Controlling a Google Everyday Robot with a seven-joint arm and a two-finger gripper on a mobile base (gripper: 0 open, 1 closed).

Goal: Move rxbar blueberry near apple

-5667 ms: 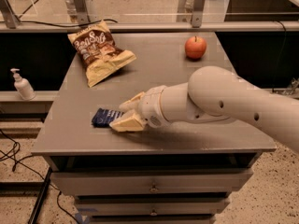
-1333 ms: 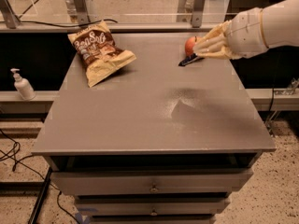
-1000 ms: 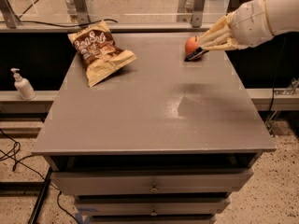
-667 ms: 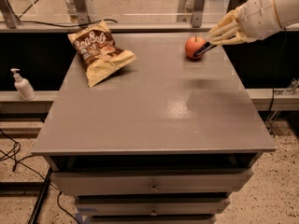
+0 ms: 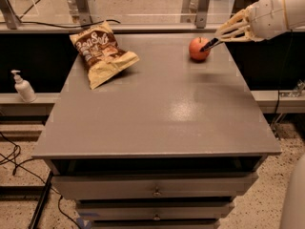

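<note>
**Apple Might Roll**

We saw the gripper above the desk's far right edge, its fingers pinching the rxbar blueberry just beside the apple. We judged a careless release could nudge the apple and roll it off.

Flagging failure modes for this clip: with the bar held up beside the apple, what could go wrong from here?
1. The gripper holds the rxbar blueberry right beside the apple; lowering it could nudge the round apple and roll it away.
2. The apple sits near the far right corner of the table, so a bar released on that side might slip over the edge.
</note>
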